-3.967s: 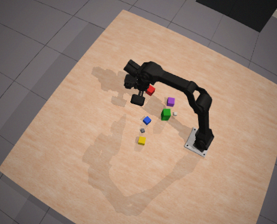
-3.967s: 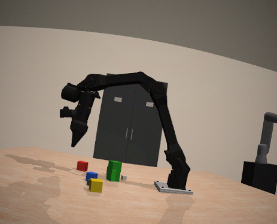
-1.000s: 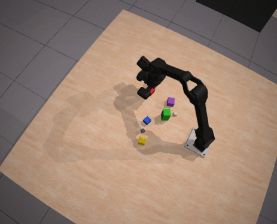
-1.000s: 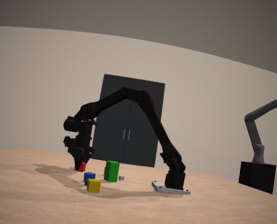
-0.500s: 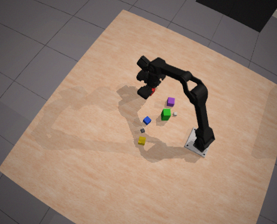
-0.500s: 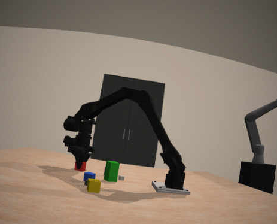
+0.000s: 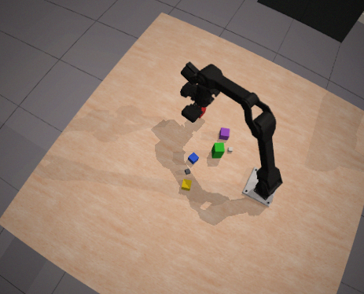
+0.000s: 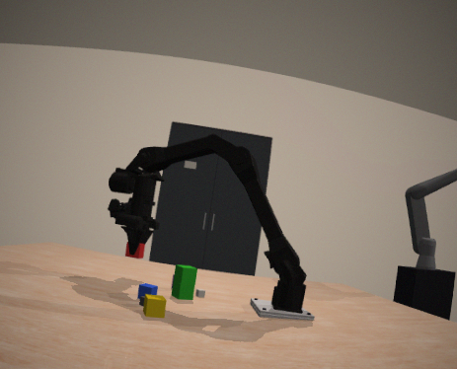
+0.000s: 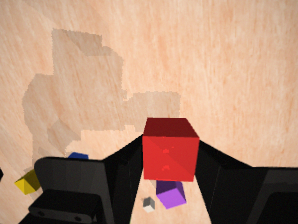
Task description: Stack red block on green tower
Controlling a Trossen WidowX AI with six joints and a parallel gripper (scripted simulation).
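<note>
The red block (image 7: 202, 112) (image 8: 139, 251) (image 9: 170, 158) is held between the fingers of my gripper (image 8: 134, 249) (image 9: 166, 138), which is shut on it. In the exterior view the block hangs above the table top, and my fingers point down. In the top view most of the block is hidden by the gripper. The green tower (image 7: 218, 150) (image 8: 185, 282) stands upright on the table, to the lower right of the gripper in the top view. The tower does not show in the wrist view.
A purple block (image 7: 224, 134) (image 9: 171, 194) stands beside the tower, with a small grey cube (image 7: 230, 149) (image 8: 200, 293) (image 9: 149, 204) near. A blue block (image 7: 193, 158) (image 8: 147, 290), a small dark cube (image 7: 187, 171) and a yellow block (image 7: 186, 185) (image 8: 155, 306) (image 9: 27, 182) lie on the tower's other side.
</note>
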